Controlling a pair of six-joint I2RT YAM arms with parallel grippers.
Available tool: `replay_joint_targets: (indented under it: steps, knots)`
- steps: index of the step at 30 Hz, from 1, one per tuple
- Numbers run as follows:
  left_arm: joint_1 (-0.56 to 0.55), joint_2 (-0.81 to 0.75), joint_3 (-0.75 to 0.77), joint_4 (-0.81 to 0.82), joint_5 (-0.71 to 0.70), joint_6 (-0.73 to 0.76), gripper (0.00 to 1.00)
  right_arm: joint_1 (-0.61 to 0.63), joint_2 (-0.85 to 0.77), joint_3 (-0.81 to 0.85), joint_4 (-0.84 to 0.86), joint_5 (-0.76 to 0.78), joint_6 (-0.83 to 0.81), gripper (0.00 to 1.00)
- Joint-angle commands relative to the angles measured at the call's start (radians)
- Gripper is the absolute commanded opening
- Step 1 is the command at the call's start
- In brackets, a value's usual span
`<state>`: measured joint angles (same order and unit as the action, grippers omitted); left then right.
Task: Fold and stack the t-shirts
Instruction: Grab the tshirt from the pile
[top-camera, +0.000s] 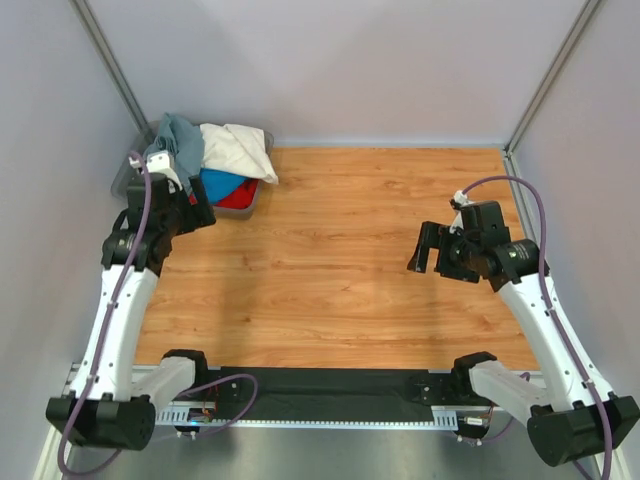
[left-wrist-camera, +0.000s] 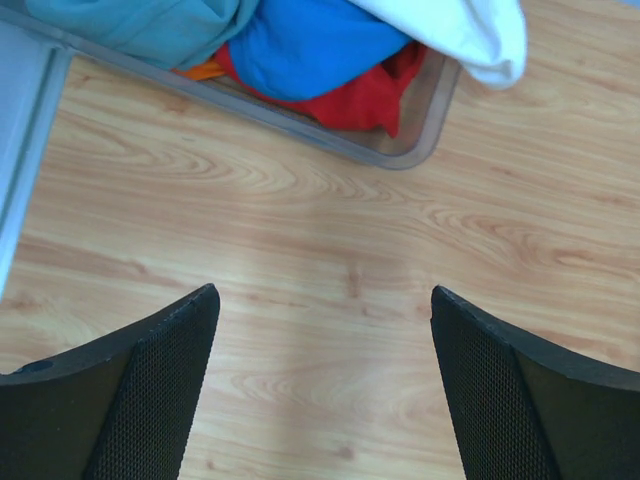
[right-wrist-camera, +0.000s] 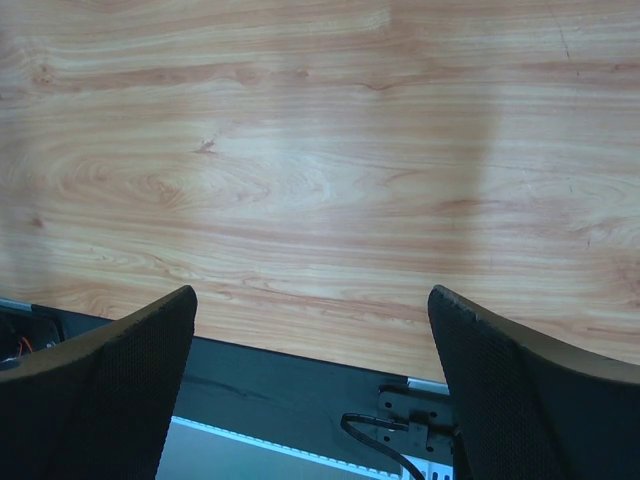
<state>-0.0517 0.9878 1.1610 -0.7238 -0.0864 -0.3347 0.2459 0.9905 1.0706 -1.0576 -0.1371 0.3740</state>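
T-shirts (top-camera: 228, 160) heaped in bin (left-wrist-camera: 440, 105), far-L corner.
Your L hand (left-wrist-camera: 325, 300) & R hand (right-wrist-camera: 312, 300) both released, above surface (top-camera: 340, 250).

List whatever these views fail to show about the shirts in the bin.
Red shirt: left wrist view, mostly buried under the blue shirt and white shirt.
Orange scrap: left wrist view, too little shows to tell if it is a separate shirt.
Grey-blue shirt: cut by the left wrist view's top edge; top view, left arm covers part.
Bin: shirt count hidden under the pile.
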Motion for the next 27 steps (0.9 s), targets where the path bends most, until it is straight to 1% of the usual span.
replay_joint_targets:
  steps: [1,2,4,5,6,9,11,13,14,16,18,22,24,25,27]
  knots:
    - [0.006,0.101,0.061,0.069,-0.087,0.107,0.92,0.007,0.034,0.066,-0.031,-0.018,-0.023,1.0]
    - [0.007,0.161,0.074,0.087,-0.096,0.127,0.92,0.006,0.042,0.071,-0.033,-0.024,-0.03,1.0]
    - [0.027,0.228,0.114,0.138,-0.093,0.183,0.91,0.006,0.048,0.074,-0.012,-0.035,-0.033,1.0]
    - [0.039,0.302,0.132,0.147,-0.087,0.194,0.91,0.006,0.045,0.072,-0.002,-0.03,-0.035,1.0]
    - [0.082,0.34,0.169,0.155,-0.055,0.198,0.91,0.007,0.043,0.072,0.017,-0.029,-0.032,1.0]
    - [0.163,0.488,0.257,0.153,0.013,0.177,0.93,0.006,0.063,0.074,0.027,-0.019,-0.027,0.99]
    - [0.188,0.57,0.293,0.173,0.023,0.169,0.93,0.006,0.076,0.071,0.031,-0.016,-0.024,0.99]
    - [0.202,0.624,0.351,0.19,0.024,0.189,0.94,0.006,0.095,0.072,0.039,-0.027,-0.023,0.98]
    - [0.202,0.682,0.4,0.189,0.019,0.2,0.94,0.006,0.109,0.074,0.041,-0.033,-0.023,0.97]
    - [0.208,0.738,0.445,0.181,0.016,0.217,0.94,0.006,0.117,0.084,0.047,-0.029,-0.015,0.97]
    - [0.216,0.808,0.499,0.184,0.027,0.212,0.91,0.006,0.129,0.095,0.057,-0.027,-0.014,0.96]
    - [0.227,0.952,0.594,0.182,0.057,0.195,0.91,0.006,0.149,0.12,0.065,-0.022,-0.017,0.96]
    - [0.23,1.024,0.676,0.167,0.066,0.186,0.91,0.007,0.155,0.124,0.071,-0.013,-0.02,0.96]
    - [0.233,1.025,0.677,0.161,0.066,0.184,0.92,0.007,0.155,0.124,0.074,-0.012,-0.02,0.96]
    - [0.24,1.081,0.721,0.156,0.066,0.18,0.88,0.006,0.163,0.124,0.085,-0.01,-0.014,0.96]
